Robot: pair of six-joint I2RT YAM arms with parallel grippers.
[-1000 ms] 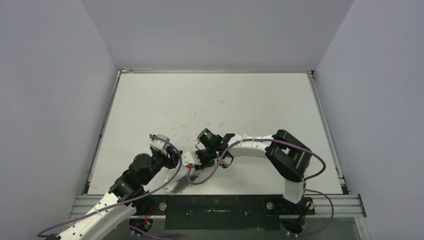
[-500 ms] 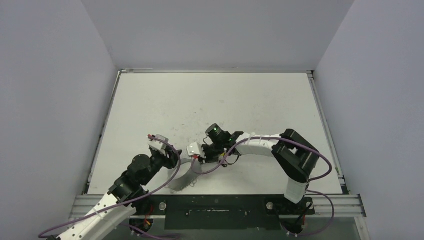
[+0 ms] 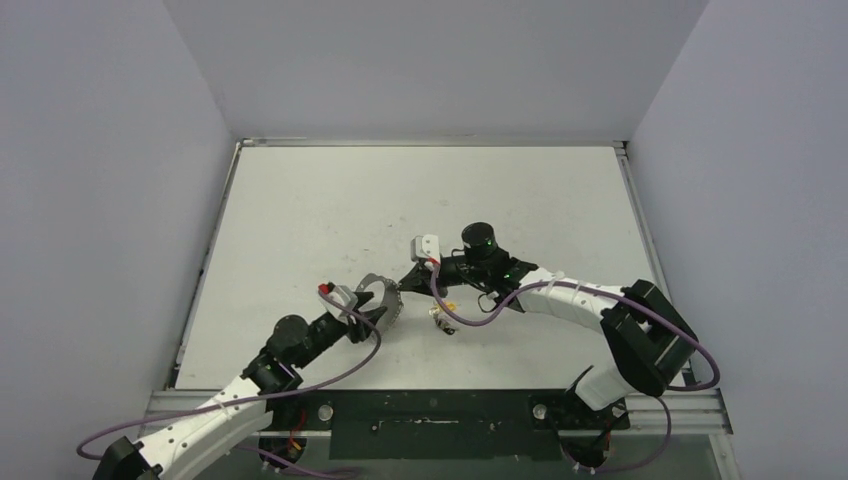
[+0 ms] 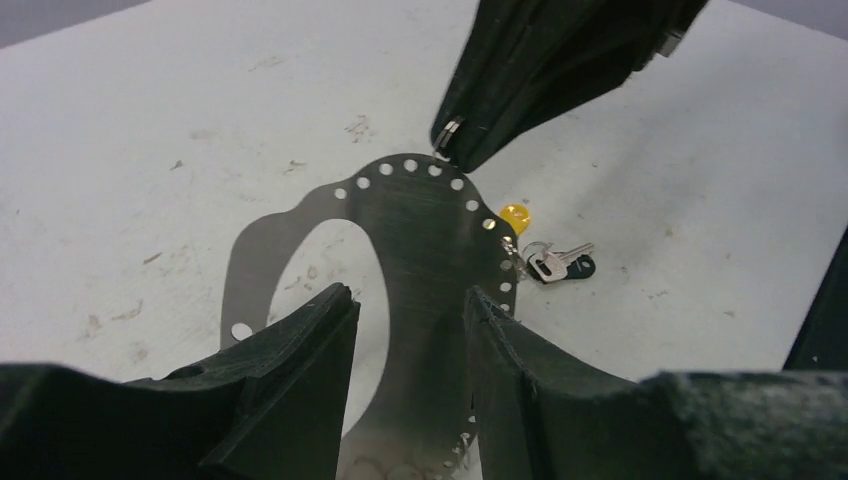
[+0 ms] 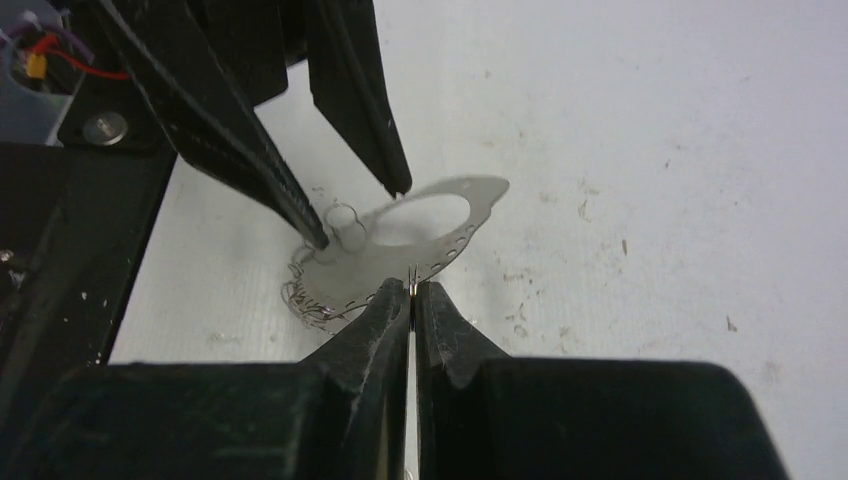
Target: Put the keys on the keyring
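Observation:
The keyring [image 4: 420, 230] is a thin flat silvery loop with one large opening and a row of small holes along its edge. My left gripper [image 4: 410, 300] is part open around its band, one finger inside the opening. In the top view the keyring [image 3: 380, 293] sits raised at mid-table. My right gripper [image 5: 412, 288] is shut on a small silvery ring at the keyring's [image 5: 400, 250] holed edge. The keys [image 4: 556, 263], one black headed, lie on the table beside a yellow-orange head [image 4: 514, 215], just right of the keyring and apart from both grippers.
A tangle of fine wire rings [image 5: 300, 295] hangs at the keyring's near end. Purple cables [image 3: 470, 312] loop off the right arm close above the keys [image 3: 440, 318]. The black base rail [image 3: 430, 410] runs along the table's near edge.
My left gripper has turned the keyring and shifted it a little, at about the same height. My right gripper swung farther back and now pinches its edge. The keys now show on the table.

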